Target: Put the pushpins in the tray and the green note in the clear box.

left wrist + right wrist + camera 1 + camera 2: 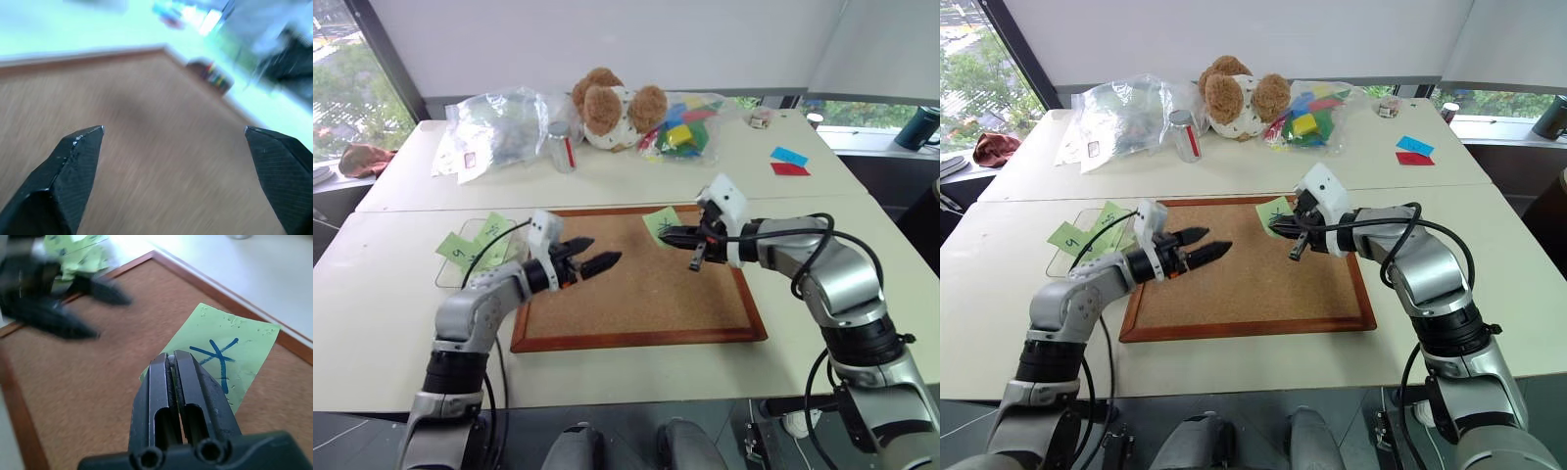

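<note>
Hovering over the corkboard (636, 284), both arms met near its middle. The left gripper (598, 254) stood released, its two black fingers (73, 161) spread wide apart above bare cork, nothing between them. The right gripper (170, 361) was clenched, fingers pressed together with a tiny pale speck at the tips; whether that was a pushpin, could not tell.

The green note (222, 360) was held up off the corkboard, pinched in the right gripper's tips. It looked pale green, square, one corner turned toward the frame, with a dark blue-black X-like scribble and small dimples across its surface.

The clear box (1072, 257) sat on the table just beside the corkboard's left edge, transparent and shallow, holding other pale green notes (1068, 238) with scribbles.

The tray (210, 74) showed blurred in the left wrist view, a dark dish just off a corner of the board with small coloured specks in it.
</note>
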Action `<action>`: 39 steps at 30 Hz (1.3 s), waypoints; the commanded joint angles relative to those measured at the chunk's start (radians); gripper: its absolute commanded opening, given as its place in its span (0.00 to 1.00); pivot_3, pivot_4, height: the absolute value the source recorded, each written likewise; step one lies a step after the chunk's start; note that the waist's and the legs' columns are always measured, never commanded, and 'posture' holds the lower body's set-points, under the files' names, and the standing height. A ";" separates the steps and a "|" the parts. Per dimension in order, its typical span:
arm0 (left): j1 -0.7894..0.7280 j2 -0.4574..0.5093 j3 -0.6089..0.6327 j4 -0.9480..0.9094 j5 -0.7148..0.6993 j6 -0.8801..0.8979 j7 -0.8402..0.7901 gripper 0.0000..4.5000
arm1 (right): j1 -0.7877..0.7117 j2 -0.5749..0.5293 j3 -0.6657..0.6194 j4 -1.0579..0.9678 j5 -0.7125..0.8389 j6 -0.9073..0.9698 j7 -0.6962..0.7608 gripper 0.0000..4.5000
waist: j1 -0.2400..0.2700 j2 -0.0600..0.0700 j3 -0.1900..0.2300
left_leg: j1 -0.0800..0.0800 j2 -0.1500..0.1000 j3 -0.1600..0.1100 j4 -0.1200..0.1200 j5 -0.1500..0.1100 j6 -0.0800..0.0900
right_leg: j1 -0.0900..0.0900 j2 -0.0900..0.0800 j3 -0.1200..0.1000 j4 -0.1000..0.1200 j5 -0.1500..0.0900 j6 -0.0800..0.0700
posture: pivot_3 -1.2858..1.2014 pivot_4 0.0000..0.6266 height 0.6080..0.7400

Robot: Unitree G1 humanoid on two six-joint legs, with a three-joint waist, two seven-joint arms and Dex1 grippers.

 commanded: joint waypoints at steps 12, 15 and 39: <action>-0.107 -0.230 0.202 0.058 -0.369 0.270 0.330 0.99 | -0.029 0.023 0.044 -0.133 0.053 -0.011 0.000 0.00 | 0.000 -0.001 0.001 | 0.000 0.000 0.000 0.001 0.003 -0.005 | 0.000 0.001 0.000 0.000 0.000 0.000 | 0.52 0.24 1.00; -0.101 -0.260 0.207 0.059 -0.403 0.286 0.374 0.99 | -0.041 0.030 0.051 -0.145 0.067 -0.006 -0.003 0.00 | 0.000 -0.001 0.001 | 0.000 0.000 0.000 0.001 0.004 -0.007 | 0.000 0.001 0.000 0.000 0.000 0.000 | 0.52 0.24 1.00; -0.038 -0.298 0.203 0.033 -0.598 0.278 0.555 0.01 | -0.074 0.017 0.048 -0.150 0.079 0.008 -0.035 0.00 | 0.001 -0.001 0.001 | 0.000 0.000 0.000 0.001 0.004 -0.007 | 0.000 0.001 0.000 0.000 0.000 0.000 | 0.52 0.24 1.00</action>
